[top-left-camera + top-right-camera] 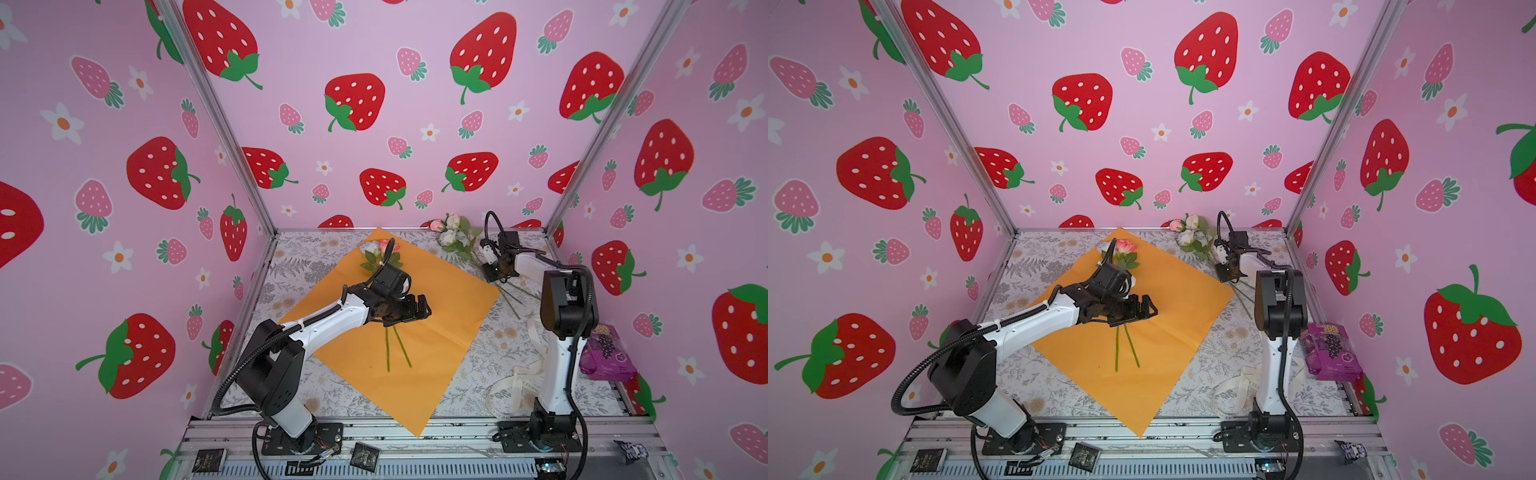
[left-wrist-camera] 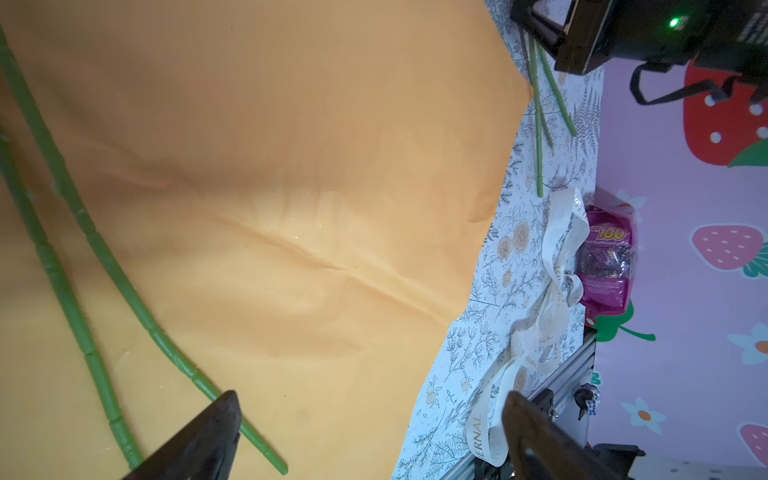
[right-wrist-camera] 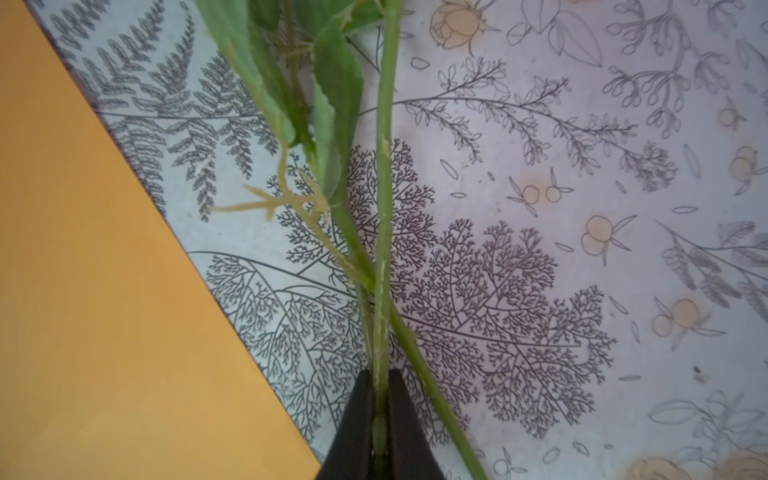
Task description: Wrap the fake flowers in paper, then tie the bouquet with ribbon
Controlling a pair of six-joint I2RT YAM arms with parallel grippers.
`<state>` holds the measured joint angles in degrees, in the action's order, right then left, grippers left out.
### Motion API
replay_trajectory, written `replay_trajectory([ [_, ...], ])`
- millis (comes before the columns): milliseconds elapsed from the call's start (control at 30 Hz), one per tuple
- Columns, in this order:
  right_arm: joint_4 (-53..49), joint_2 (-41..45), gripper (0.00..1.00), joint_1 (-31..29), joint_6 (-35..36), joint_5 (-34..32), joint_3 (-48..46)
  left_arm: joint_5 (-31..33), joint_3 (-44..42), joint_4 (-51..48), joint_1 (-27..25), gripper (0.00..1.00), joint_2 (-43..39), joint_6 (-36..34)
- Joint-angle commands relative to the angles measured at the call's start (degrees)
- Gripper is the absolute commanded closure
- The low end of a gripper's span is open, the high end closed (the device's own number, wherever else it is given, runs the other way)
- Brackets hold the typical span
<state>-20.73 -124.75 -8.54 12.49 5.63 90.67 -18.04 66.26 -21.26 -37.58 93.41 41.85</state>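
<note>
my right tool [image 3: 379, 374] pinches one rose stem [image 3: 384, 187], lower middle | my left tool [image 2: 370, 395] wide, empty | I lift slowly, crossing stem [image 3: 419, 365] may drag

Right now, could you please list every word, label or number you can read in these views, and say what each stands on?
"100", in yellow, on the purple bag; the letters before it and the smaller print below are too blurred to read.
"ERNAL", the visible end of a cut-off word, on the cream ribbon.
Print on the black packets at the front rail: too small to read.

Top views look down (near-identical) — wrist cameras close over orange paper [image 2: 291, 187].
</note>
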Motion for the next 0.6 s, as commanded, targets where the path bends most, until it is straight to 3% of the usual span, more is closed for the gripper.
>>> replay_trajectory([
  [0,-0.89,4.28,0.95,-0.36,0.65,0.08,0.11,0.32,0.75,-1.16,0.36,0.01,-0.58,-0.21],
  [300,-2.06,12.60,0.93,-0.35,-3.81,4.76,-3.17,0.97,0.07,-1.86,0.85,0.01,-3.23,-0.89],
  [567,-1.16,14.13,0.94,-0.40,-9.37,8.11,-8.11,1.71,-3.75,-2.01,1.28,0.01,-7.56,-0.45],
])
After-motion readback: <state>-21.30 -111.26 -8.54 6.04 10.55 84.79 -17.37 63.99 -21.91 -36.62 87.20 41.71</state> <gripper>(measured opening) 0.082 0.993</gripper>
